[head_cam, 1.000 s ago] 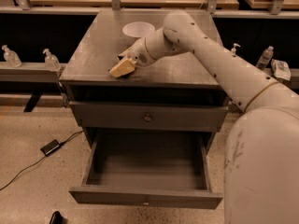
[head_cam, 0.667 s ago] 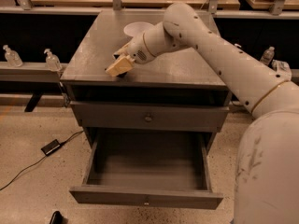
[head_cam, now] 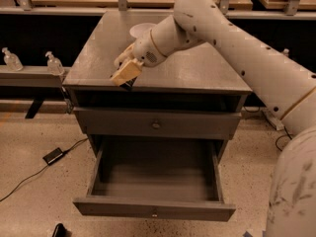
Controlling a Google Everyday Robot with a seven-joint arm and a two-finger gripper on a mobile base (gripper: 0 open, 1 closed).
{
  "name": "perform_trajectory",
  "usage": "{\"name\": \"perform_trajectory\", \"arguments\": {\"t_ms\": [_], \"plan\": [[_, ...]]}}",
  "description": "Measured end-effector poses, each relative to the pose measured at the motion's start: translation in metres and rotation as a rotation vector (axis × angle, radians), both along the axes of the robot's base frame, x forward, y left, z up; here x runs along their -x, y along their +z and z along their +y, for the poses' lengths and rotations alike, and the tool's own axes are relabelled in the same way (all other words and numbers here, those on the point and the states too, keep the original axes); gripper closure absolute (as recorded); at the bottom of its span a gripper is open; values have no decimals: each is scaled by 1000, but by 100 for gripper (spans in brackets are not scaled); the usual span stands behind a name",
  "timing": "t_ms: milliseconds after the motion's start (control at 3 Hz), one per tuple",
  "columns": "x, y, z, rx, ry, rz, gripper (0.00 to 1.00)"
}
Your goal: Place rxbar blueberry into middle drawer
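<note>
Moved since a second ago: end effector [head_cam: 127, 75] gone a little way across the bench [head_cam: 197, 73] to its front edge, left of centre in the frame. Lifted a little too. Closed narrow on the bar [head_cam: 129, 85], with just a dark corner poking out under the tan pads [head_cam: 123, 73]. Bar up in the air at the front lip, no longer lying on top. Bowl [head_cam: 142, 29] left behind near the back.

Good news for the task: picked up and heading the right way. Drawer [head_cam: 153, 210] pulled wide open, low in the frame, below the bar and a bit to the right. Not in yet. Next, most likely: out past the edge, down past the top drawer [head_cam: 156, 124], then let go over the open one.
</note>
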State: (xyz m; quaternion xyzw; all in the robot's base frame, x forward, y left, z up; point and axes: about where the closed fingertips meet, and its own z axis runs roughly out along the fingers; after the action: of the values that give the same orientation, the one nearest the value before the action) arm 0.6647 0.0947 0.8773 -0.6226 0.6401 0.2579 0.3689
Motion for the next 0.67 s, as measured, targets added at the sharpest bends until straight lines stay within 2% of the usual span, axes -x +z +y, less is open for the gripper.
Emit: {"name": "perform_trajectory", "arguments": {"t_ms": [333,667], "plan": [[0,-3,-1,17,-18,4,100],[45,31,-15,-69,-115,-61,100]]}}
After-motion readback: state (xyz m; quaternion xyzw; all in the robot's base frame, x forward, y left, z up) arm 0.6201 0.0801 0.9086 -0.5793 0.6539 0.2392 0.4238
